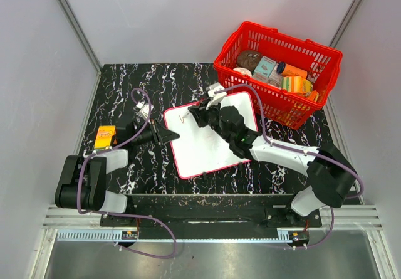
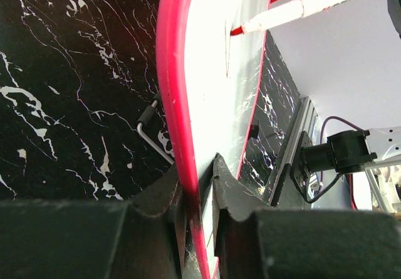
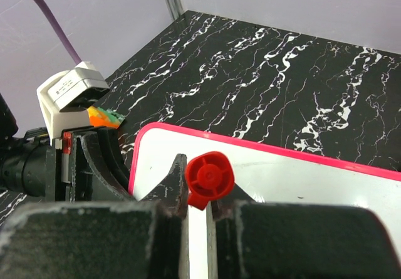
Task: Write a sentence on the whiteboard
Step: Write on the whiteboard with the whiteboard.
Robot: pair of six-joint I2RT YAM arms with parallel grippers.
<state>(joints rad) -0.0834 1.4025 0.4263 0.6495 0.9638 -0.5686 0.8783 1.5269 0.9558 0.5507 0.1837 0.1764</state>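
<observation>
Flat white red-framed whiteboard [image 1: 207,144]: on black marbled table [image 1: 125,84], edge pinched between narrow-set left claw [image 2: 199,166] jaws. Right claw [image 3: 199,194]: clamped on white red-capped marker [image 2: 301,6], tip ahead touching board. Sentence [image 2: 227,56]: one short red stroke

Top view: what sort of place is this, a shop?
Probably a robotics lab test cell: plain walls box in a black marbled table, a left arm and right arm are bolted to its edge, and a whiteboard and red basket serve as props.
</observation>
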